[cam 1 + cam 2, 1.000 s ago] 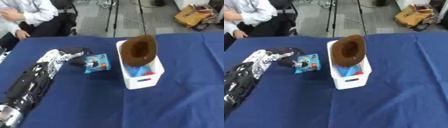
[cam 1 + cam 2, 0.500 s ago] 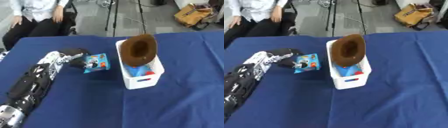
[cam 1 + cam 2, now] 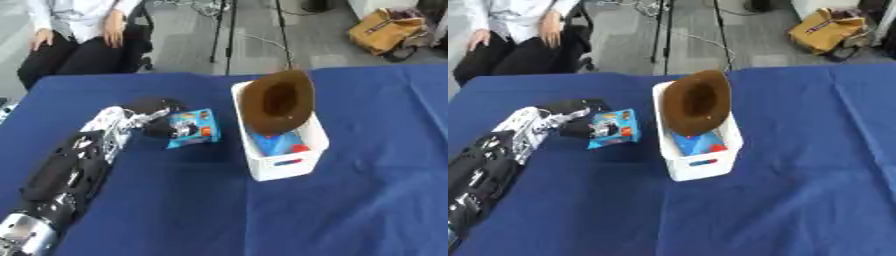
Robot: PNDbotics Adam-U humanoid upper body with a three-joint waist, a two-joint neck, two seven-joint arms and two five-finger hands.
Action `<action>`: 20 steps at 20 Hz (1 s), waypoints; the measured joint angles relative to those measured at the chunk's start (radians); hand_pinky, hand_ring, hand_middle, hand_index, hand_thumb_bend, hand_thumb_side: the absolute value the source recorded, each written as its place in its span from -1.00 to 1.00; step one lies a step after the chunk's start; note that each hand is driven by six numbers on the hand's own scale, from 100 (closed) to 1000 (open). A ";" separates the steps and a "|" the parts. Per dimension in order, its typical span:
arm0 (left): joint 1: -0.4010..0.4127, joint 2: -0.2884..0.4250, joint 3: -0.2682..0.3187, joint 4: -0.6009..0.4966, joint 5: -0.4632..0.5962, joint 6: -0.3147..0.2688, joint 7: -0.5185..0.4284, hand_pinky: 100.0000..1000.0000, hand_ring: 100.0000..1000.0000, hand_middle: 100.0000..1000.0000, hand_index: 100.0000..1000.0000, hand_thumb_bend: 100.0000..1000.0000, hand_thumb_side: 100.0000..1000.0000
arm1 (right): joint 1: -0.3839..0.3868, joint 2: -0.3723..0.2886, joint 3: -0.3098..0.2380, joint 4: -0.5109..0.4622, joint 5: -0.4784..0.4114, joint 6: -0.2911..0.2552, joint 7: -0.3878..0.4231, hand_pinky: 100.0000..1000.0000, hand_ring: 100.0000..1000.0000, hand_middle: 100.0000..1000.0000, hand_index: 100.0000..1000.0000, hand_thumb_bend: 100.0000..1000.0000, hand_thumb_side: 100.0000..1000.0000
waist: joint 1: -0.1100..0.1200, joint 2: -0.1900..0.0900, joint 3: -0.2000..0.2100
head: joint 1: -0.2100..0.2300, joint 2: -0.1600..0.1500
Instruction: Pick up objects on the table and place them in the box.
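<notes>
My left arm reaches in from the lower left, and my left hand [image 3: 151, 108] grips the left part of a blue snack packet [image 3: 193, 128], its fingers over it. The packet lies flat just left of the white box [image 3: 303, 161]. A brown hat [image 3: 277, 99] stands on edge in the box, leaning over its back part. Below the hat, blue and red items [image 3: 275, 144] lie inside the box. My right hand does not show in either view.
The blue-covered table [image 3: 350, 210] stretches wide to the right of and in front of the box. Beyond its far edge a seated person [image 3: 79, 30] is at the upper left, a tripod [image 3: 229, 25] stands behind the box, and a tan bag [image 3: 385, 32] lies on the floor at the upper right.
The whole picture has not shifted, so the camera has not moved. My left hand, the packet and the box keep the same places relative to each other.
</notes>
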 measured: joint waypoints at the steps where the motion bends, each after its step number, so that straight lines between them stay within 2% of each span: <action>1: -0.001 -0.001 0.000 0.003 0.001 0.000 0.000 1.00 1.00 1.00 1.00 0.01 1.00 | 0.000 0.000 0.000 0.000 -0.002 0.000 0.000 0.56 0.47 0.25 0.26 -1.00 0.83 | 0.000 0.001 0.000 | 0.001 -0.004; 20: -0.009 -0.016 0.025 0.042 -0.013 0.011 -0.056 1.00 1.00 1.00 1.00 0.09 1.00 | -0.008 0.001 0.000 0.000 -0.020 0.000 0.000 0.56 0.46 0.23 0.23 -1.00 0.82 | 0.000 0.009 -0.007 | 0.008 -0.015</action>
